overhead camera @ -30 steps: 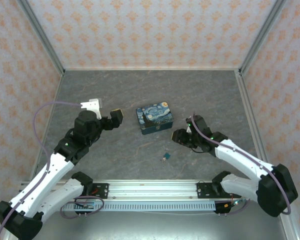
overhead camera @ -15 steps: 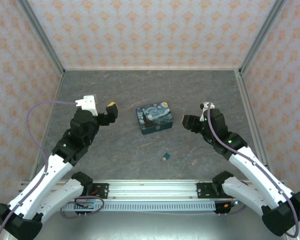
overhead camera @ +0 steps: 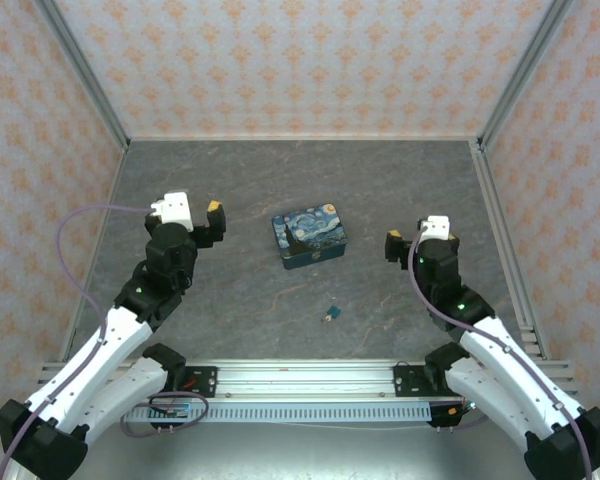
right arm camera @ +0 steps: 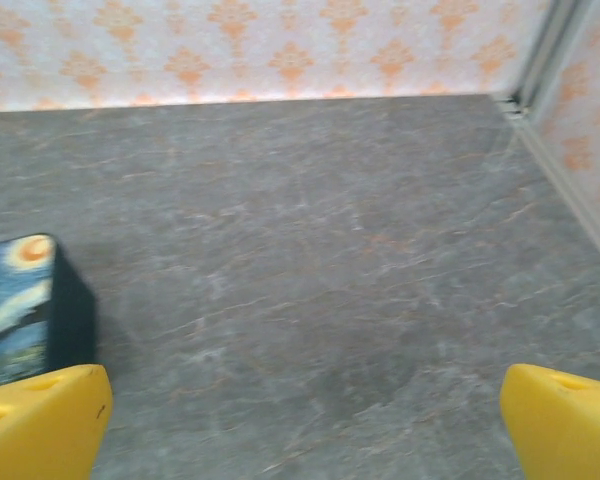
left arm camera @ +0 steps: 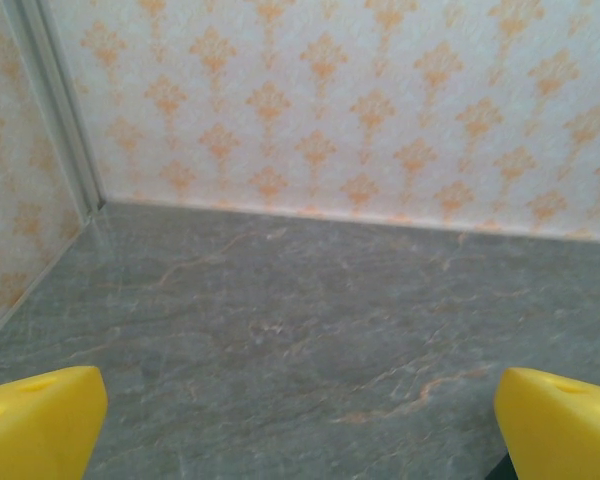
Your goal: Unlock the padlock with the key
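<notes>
Item: small blue-teal padlock (overhead camera: 331, 314), lying flat on the grey stone-patterned table (overhead camera: 280, 180), towards the near edge and roughly midway between the two arms. A pale brassy bit showed at its left end; whether that was the key or part of the lock could not be told at this size, and the key could not be made out separately. Nothing touched the padlock. Beyond it, apart from it and slightly to the left, stood a rectangular dark-blue tin (overhead camera: 310, 238) with a swirling starry print, lid closed; one corner of the tin (right arm camera: 15, 310) also appeared at the left edge of the right wrist view. Left gripper (overhead camera: 190, 218): raised over the left part of the table, well apart from padlock and tin, pointing towards the back wall; its yellow fingertips (left arm camera: 35, 420) sat at the two bottom corners of its wrist view, spread wide with only bare table between them. Right gripper (overhead camera: 421, 243): raised to the right of the tin, well apart from the padlock, likewise facing the back wall; its yellow fingertips (right arm camera: 565, 425) were spread just as wide and held nothing. Surroundings: orange-patterned wallpaper panels (overhead camera: 310, 60) on three sides, a metal rail (overhead camera: 300, 378) across the near edge carrying both arm bases, and a purple cable (overhead camera: 90, 215) looping from the left arm.
</notes>
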